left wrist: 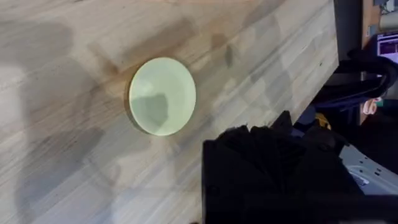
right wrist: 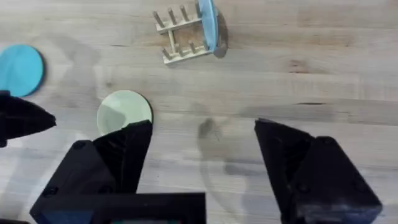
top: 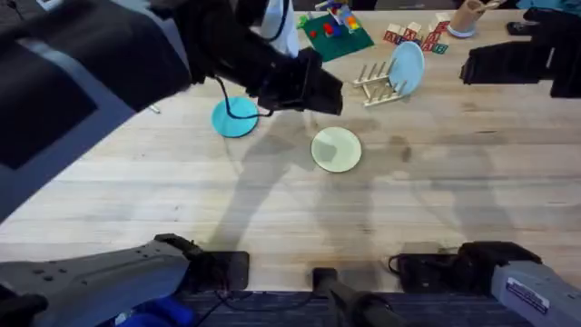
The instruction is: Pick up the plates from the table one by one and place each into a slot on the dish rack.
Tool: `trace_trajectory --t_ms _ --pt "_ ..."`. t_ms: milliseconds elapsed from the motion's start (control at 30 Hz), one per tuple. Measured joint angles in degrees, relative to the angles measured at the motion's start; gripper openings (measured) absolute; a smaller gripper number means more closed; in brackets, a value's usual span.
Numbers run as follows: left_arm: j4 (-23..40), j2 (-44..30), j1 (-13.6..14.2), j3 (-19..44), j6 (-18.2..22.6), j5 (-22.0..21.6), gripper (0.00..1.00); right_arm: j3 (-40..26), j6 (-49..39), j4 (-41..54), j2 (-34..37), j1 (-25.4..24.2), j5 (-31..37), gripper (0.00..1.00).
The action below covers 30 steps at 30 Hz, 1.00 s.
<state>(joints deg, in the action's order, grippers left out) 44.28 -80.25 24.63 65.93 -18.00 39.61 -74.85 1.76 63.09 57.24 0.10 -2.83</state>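
A pale yellow plate (top: 336, 149) (left wrist: 163, 96) (right wrist: 124, 111) lies flat in the middle of the table (top: 436, 191). To its left and farther back lies a teal plate (top: 234, 118) (right wrist: 20, 69). The wooden dish rack (top: 377, 86) (right wrist: 180, 37) stands behind them, with a light blue plate (top: 406, 68) (right wrist: 208, 25) upright in an end slot. My left gripper (top: 313, 91) hangs high between the two flat plates and holds nothing that I can see. My right gripper (right wrist: 202, 134) is open and empty, well above the table to the right of the yellow plate.
A green baseplate with bright blocks (top: 336, 34) and small wooden cubes (top: 418, 36) sit at the back beside the rack. My right gripper (top: 517, 64) occupies the far right. The left arm (top: 91, 73) spans the upper left of the overhead view.
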Motion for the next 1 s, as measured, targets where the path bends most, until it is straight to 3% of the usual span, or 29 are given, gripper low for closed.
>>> trace_trajectory --t_ms 200,1000 --pt "-0.4 0.0 -0.1 -1.5 1.4 1.6 0.042 0.0 0.0 0.0 0.0 0.0 0.0 0.995" --pt "-0.3 0.0 -0.1 -2.5 2.4 1.1 0.041 0.0 0.0 0.0 0.0 0.0 0.0 0.995"
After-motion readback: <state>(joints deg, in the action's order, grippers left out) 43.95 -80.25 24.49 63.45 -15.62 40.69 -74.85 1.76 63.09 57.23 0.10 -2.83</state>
